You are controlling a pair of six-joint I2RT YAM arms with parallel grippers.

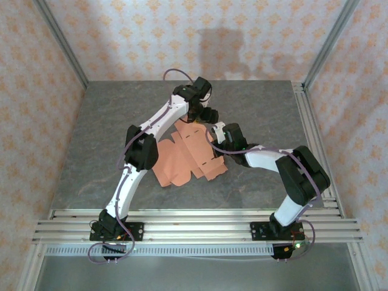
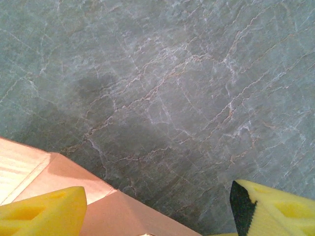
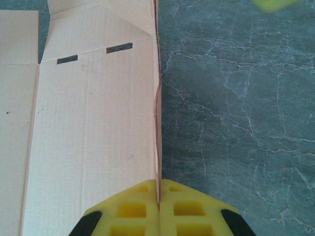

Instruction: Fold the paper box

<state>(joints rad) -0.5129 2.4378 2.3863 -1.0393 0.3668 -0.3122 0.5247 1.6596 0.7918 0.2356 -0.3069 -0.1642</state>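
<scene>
One slotted salmon paper box (image 1: 188, 159), right pincer (image 3: 159, 189) pinching its edge, left pincer (image 2: 157, 204) spread

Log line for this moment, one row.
paper box: sheet on table | right fingers: pinching its edge | left fingers: open, over a flap edge

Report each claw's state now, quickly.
Left claw: open, gripping nothing.
Right claw: shut on a raised edge of the paper box.
</scene>
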